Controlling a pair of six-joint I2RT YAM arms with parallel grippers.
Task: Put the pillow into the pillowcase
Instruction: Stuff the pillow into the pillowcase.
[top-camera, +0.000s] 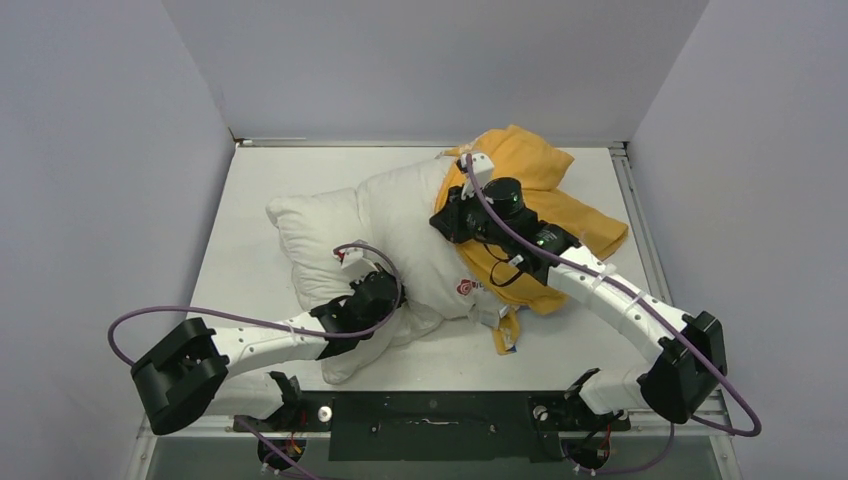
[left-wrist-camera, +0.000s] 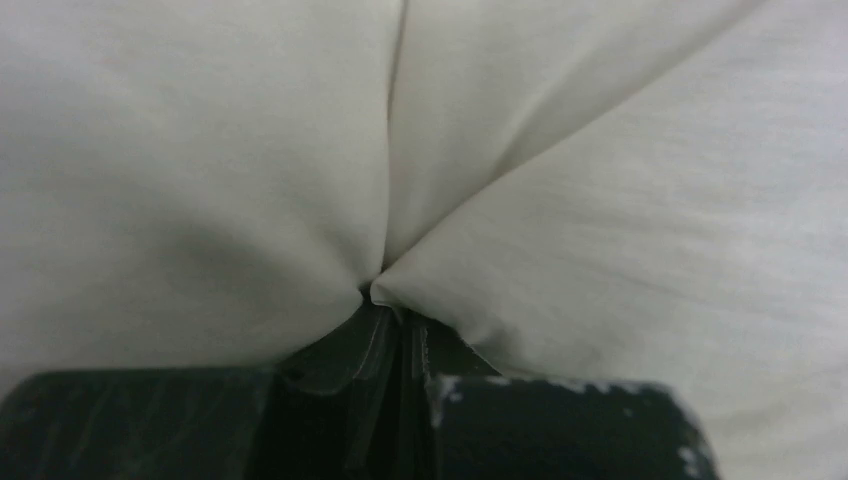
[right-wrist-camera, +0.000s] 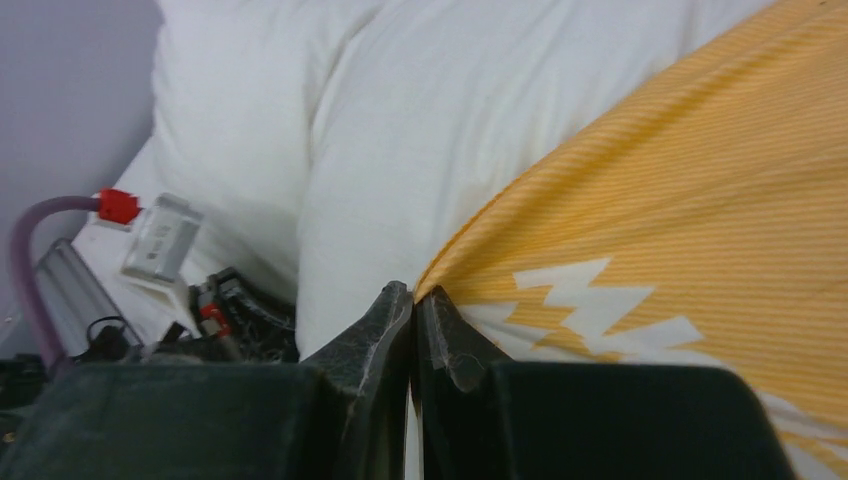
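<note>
The off-white pillow (top-camera: 375, 225) lies across the table's middle, its right end inside the orange-yellow pillowcase (top-camera: 540, 185). My left gripper (top-camera: 375, 295) is shut on a pinch of the pillow fabric (left-wrist-camera: 250, 160) at its near side; the jaws meet at the fold (left-wrist-camera: 385, 290). My right gripper (top-camera: 455, 215) is shut on the pillowcase's open edge (right-wrist-camera: 650, 220), where the case meets the pillow (right-wrist-camera: 380, 140). White lettering shows on the case in the right wrist view. The blue face is hidden.
The white table (top-camera: 250, 190) is walled on the left, back and right by grey panels. A metal rail (top-camera: 640, 220) runs along the right edge. Purple cables (top-camera: 180, 315) loop from both arms. The left arm's wrist (right-wrist-camera: 200, 310) shows in the right wrist view.
</note>
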